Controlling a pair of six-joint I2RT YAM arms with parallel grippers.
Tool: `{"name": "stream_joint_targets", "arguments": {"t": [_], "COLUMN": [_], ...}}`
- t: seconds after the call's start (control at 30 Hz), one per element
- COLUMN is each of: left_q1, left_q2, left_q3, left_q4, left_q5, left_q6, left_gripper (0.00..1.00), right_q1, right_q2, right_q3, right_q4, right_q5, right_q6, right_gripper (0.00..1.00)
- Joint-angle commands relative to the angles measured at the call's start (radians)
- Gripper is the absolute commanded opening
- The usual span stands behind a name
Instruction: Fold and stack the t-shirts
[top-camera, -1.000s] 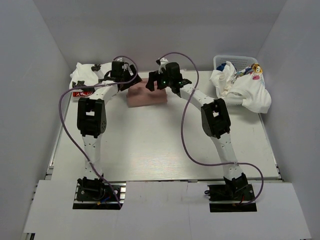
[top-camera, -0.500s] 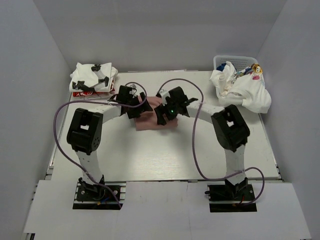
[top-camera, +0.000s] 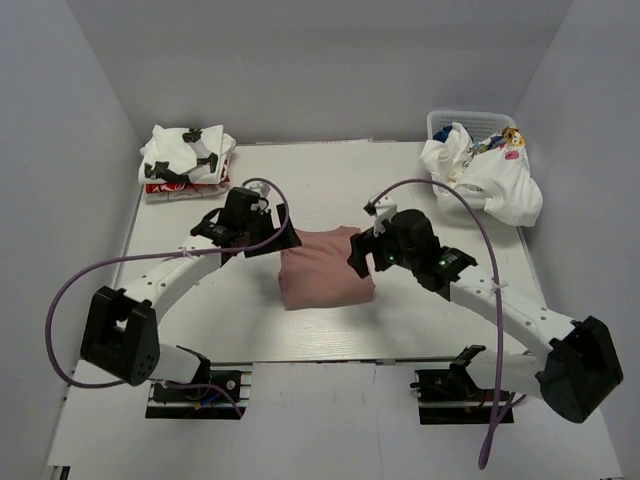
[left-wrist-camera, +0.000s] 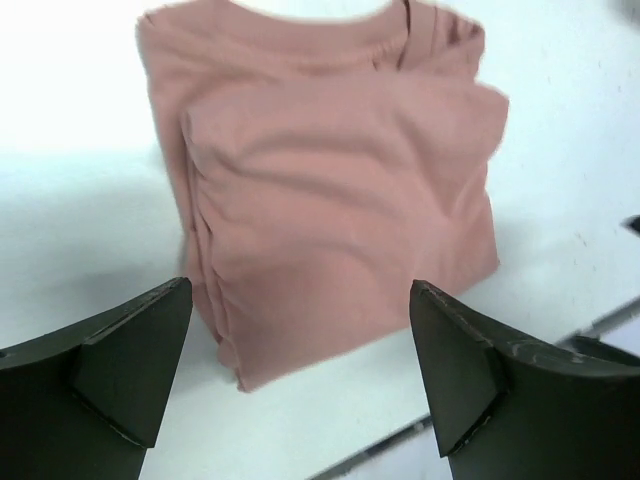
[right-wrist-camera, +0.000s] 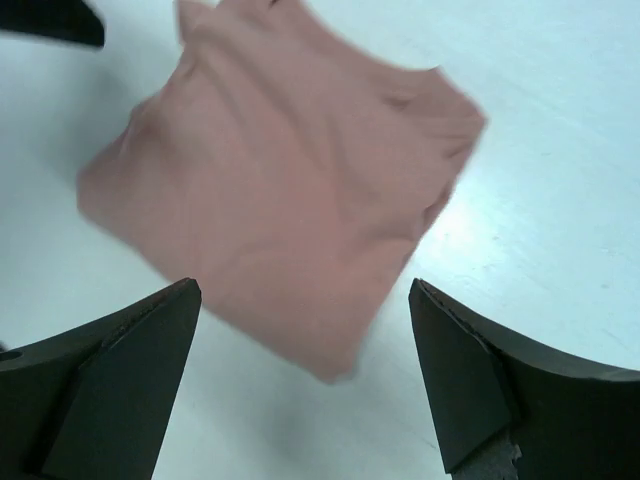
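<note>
A folded dusty-pink t-shirt (top-camera: 325, 268) lies flat on the table near its middle, plain side up. It also shows in the left wrist view (left-wrist-camera: 340, 190) and the right wrist view (right-wrist-camera: 280, 190). My left gripper (top-camera: 283, 240) hovers at its left far corner, open and empty (left-wrist-camera: 300, 300). My right gripper (top-camera: 362, 256) hovers at its right edge, open and empty (right-wrist-camera: 303, 300). Folded white t-shirts (top-camera: 186, 160) with black print are stacked at the back left. Crumpled white t-shirts (top-camera: 485, 175) spill over the basket at the back right, with a bit of blue cloth (top-camera: 486, 146) among them.
A white mesh basket (top-camera: 470, 120) stands at the back right corner. Grey walls close in the table on the left, right and back. Purple cables loop off both arms above the table (top-camera: 300, 320). The near table edge shows in the left wrist view (left-wrist-camera: 600, 325).
Both arms have drawn back toward the near edge. The pink t-shirt has moved with them from the far middle to the table's centre. Both grippers now stand open beside it.
</note>
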Motion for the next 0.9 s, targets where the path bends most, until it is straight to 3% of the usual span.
{"name": "stream_joint_targets", "arguments": {"t": [0.0, 0.1, 0.2, 0.23, 0.27, 0.4, 0.47, 0.57, 0.6, 0.67, 0.7, 0.73, 0.77, 0.87], "left_q1": [0.017, 0.017, 0.017, 0.017, 0.017, 0.017, 0.017, 0.027, 0.027, 0.027, 0.027, 0.027, 0.027, 0.027], "left_q2": [0.096, 0.217, 0.299, 0.341, 0.357, 0.394, 0.403, 0.416, 0.425, 0.425, 0.425, 0.425, 0.414, 0.373], "left_q3": [0.081, 0.101, 0.179, 0.197, 0.216, 0.25, 0.25, 0.271, 0.271, 0.285, 0.285, 0.285, 0.285, 0.276], "left_q4": [-0.054, -0.013, 0.027, 0.027, 0.027, 0.05, 0.062, 0.077, 0.077, 0.077, 0.088, 0.088, 0.088, 0.088], "left_q5": [-0.093, -0.094, -0.074, -0.087, -0.087, -0.137, -0.137, -0.153, -0.163, -0.163, -0.154, -0.154, -0.163, -0.173], "left_q6": [0.053, 0.071, 0.11, 0.125, 0.134, 0.148, 0.148, 0.157, 0.157, 0.157, 0.157, 0.157, 0.157, 0.157], "left_gripper": [1.0, 0.98, 0.92, 0.88, 0.85, 0.59, 0.53, 0.39, 0.3, 0.16, 0.0, 0.0, 0.0, 0.0], "right_q1": [-0.029, -0.052, -0.081, -0.101, -0.108, -0.144, -0.161, -0.187, -0.187, -0.207, -0.207, -0.217, -0.217, -0.225], "right_q2": [0.084, 0.257, 0.376, 0.437, 0.456, 0.529, 0.563, 0.588, 0.6, 0.623, 0.637, 0.643, 0.643, 0.573], "right_q3": [0.042, 0.157, 0.246, 0.257, 0.271, 0.299, 0.313, 0.305, 0.305, 0.316, 0.32, 0.337, 0.337, 0.291], "right_q4": [0.094, 0.028, 0.017, 0.031, 0.036, 0.083, 0.091, 0.146, 0.184, 0.188, 0.183, 0.181, 0.183, 0.223], "right_q5": [0.145, 0.228, 0.24, 0.222, 0.21, 0.104, 0.081, -0.031, -0.062, -0.106, -0.128, -0.17, -0.194, -0.252], "right_q6": [0.097, 0.137, 0.141, 0.138, 0.131, 0.107, 0.104, 0.079, 0.067, 0.062, 0.07, 0.07, 0.067, 0.073], "right_gripper": [0.9, 0.88, 0.8, 0.71, 0.68, 0.56, 0.43, 0.41, 0.41, 0.31, 0.24, 0.09, 0.0, 0.0]}}
